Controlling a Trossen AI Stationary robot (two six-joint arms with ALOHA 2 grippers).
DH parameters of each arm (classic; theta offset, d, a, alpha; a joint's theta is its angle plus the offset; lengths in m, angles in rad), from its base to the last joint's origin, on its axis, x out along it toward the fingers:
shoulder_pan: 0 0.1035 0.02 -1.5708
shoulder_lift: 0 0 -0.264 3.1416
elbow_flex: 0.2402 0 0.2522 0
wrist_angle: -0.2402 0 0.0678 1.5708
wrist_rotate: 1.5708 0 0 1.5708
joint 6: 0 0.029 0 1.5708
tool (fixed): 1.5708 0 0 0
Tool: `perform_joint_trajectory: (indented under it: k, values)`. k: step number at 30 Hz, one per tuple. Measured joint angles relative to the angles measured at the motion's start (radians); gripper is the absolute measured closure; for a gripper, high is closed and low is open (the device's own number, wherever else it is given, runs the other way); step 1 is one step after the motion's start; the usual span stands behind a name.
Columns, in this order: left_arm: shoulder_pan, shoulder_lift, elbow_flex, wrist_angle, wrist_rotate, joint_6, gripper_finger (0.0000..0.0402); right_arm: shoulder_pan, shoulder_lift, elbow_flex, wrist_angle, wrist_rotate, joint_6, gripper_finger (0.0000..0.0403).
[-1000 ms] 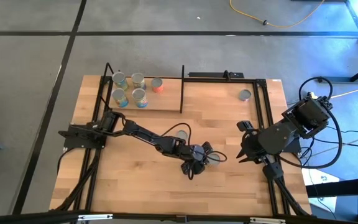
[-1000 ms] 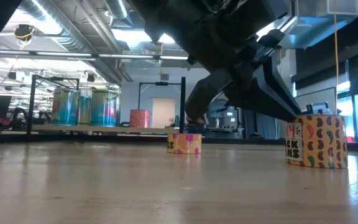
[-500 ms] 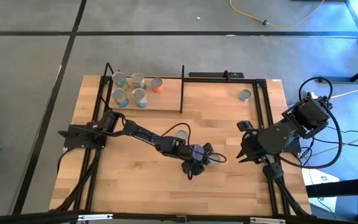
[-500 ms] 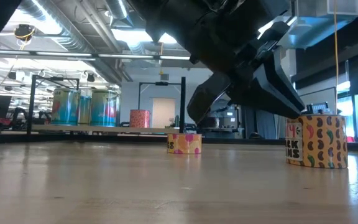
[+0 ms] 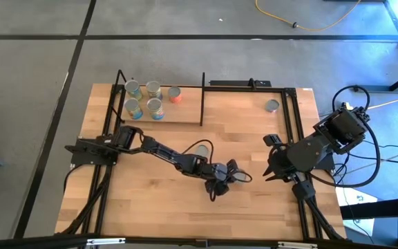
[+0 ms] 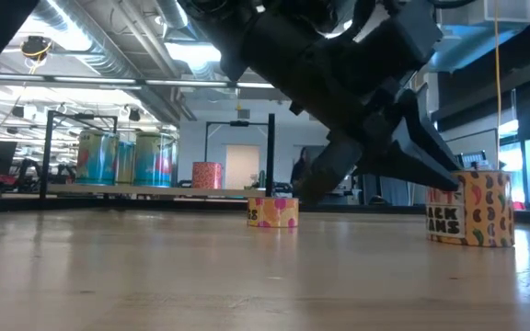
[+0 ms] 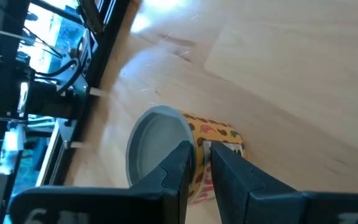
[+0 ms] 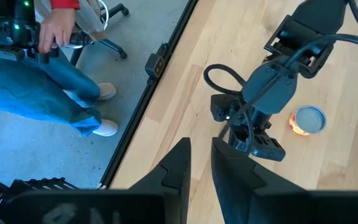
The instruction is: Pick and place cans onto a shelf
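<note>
- The wooden table stands on a grey floor, and the low view shows a big room with pipes on the ceiling.
- The shelf is a pale board with thin black rods. It sits far across the table from the left claw.
- Five cans with silver tops stand on the shelf, four blue and one red.
- The left claw points down at the table, and its two fingers are pressed close together with nothing between them.
- A tan can with bean pictures stands right in front of those fingers. In the left wrist view they cover part of it.
- From above, the left arm hides part of that can, and its grey top shows just past the claw.
- A small yellow and pink can sits behind the left claw.
- The right claw waits off to the side, its fingers close together and empty.
- A last can stands far beyond the right claw.
- Only the right wrist view shows a person in blue trousers beside the table.
</note>
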Motion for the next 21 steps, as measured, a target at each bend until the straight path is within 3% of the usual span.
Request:
perform_joint_trajectory:
  k: [6,12,21]
  values:
    - [-0.007,0.0,0.0,-0.004,-0.059,0.008,0.0353,0.0,0.0,0.0,0.0,-0.002,0.0,0.0337]
    - [-0.003,0.011,-0.006,-0.029,-0.125,0.008,0.0397,0.0,0.0,0.0,0.0,-0.001,0.01,0.0337]
    - [-0.013,0.002,0.013,-0.032,-0.228,-0.001,0.0401,0.0,0.0,0.0,0.0,-0.001,0.039,0.0337]
